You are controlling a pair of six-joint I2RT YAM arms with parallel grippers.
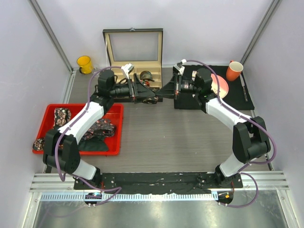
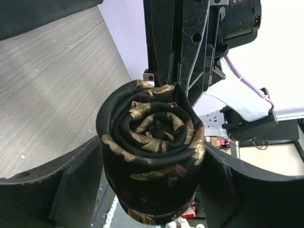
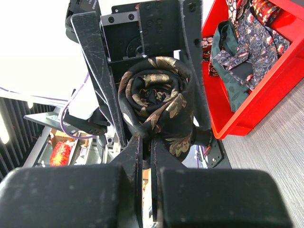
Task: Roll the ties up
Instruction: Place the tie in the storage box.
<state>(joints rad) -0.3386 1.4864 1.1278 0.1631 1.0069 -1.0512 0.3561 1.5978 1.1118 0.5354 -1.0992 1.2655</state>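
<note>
Red tray (image 1: 116, 140) at the left of the tabletop (image 1: 166, 137) holds a heap of loose ties (image 1: 97, 129): dark ones with small red-and-beige flowers, and plain dark green. One end droops over the tray's left rim. At the back stands a case (image 1: 133, 47) lined in beige, its lid upright. A small coil (image 1: 146, 75) of dark fabric sits in one of its compartments, though which one is hard to tell. A yellow mug (image 1: 85, 64) stands back left. An orange cup (image 1: 234, 71) stands on a black mat (image 1: 247, 97) back right, and what is inside either cannot be seen.

The rolled tie (image 2: 152, 137), black with gold leaf prints, is held in the air above the tabletop, just in front of the case, where the two arms meet. Its spiral end faces each wrist camera, so its long axis lies roughly level, running front to back between the wrists. The left hand (image 2: 152, 175) has its fingers closing on opposite flanks of the roll. The right hand (image 3: 148, 154) is pinched tight on the roll's outer layer.
</note>
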